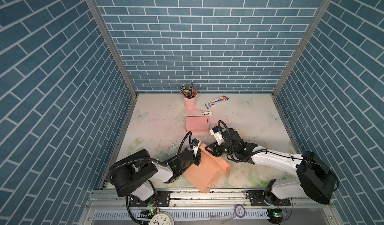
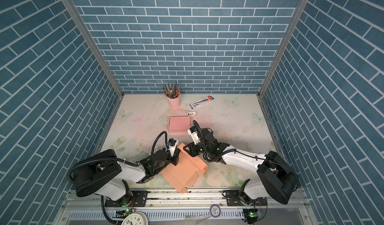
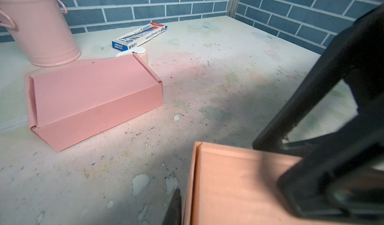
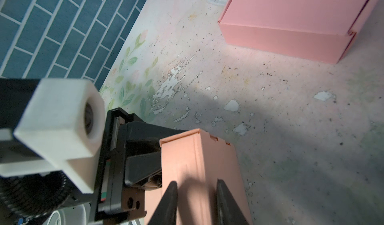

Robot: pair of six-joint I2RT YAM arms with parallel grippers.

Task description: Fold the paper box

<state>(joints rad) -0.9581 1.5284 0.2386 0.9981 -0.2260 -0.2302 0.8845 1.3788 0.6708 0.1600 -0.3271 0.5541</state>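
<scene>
Left hand pinches a raised wall of the orange cardboard box blank; right hand straddles it, grip unclear. Uneven pulling could tear the crease.

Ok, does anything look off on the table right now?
Yes. The orange box lies skewed, and its near corner hangs over the front edge of the table onto the rail. The table's print has also flaked off in patches.
</scene>
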